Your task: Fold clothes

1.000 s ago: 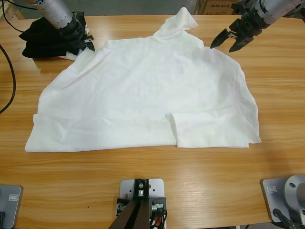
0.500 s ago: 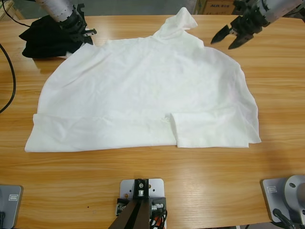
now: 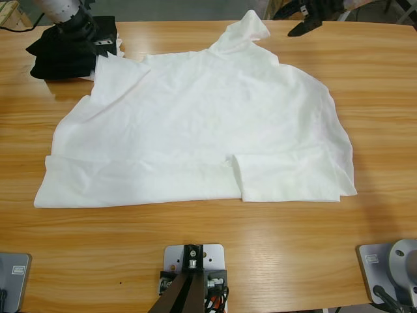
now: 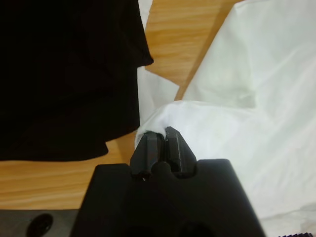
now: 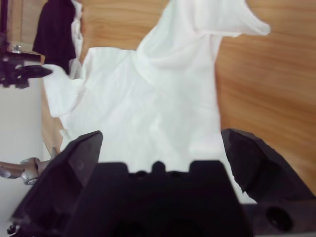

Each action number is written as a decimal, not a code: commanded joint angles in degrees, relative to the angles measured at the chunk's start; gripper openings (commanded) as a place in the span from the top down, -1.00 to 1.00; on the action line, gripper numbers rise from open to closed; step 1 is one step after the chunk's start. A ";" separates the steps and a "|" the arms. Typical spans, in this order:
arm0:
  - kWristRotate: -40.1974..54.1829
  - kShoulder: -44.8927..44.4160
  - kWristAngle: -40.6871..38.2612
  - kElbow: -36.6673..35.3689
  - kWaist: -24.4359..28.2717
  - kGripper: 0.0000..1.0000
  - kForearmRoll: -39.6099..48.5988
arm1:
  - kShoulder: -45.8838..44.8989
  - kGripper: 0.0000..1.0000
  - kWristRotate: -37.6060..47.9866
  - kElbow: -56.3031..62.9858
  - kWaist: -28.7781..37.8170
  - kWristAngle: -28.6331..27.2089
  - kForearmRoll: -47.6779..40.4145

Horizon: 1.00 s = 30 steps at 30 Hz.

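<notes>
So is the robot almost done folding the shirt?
Not nearly. The white T-shirt lies mostly spread out, with only small turned-over flaps along its bottom edge. The left gripper pinches a corner beside the black garment; the right gripper hangs open, holding nothing. The real folding remains.

Bright, even light — wrist views soft.

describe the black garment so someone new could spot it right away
On the long wooden table, look to the far left corner, beyond the spread white T-shirt. The black garment lies bundled there beside the left gripper: small and dark, while the shirt is large and white.
</notes>
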 commanded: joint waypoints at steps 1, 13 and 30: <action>-1.20 -0.33 0.83 2.30 -0.39 1.00 0.59 | 6.88 -0.91 -5.28 -2.25 -2.28 -3.21 7.09; -2.01 -1.00 0.48 2.93 -0.58 1.00 0.68 | 13.19 -0.83 -7.46 -12.94 -2.45 -5.51 16.70; -2.34 -2.00 0.55 3.00 -0.83 1.00 1.52 | 19.20 -0.84 -9.83 -29.33 6.58 -16.96 28.36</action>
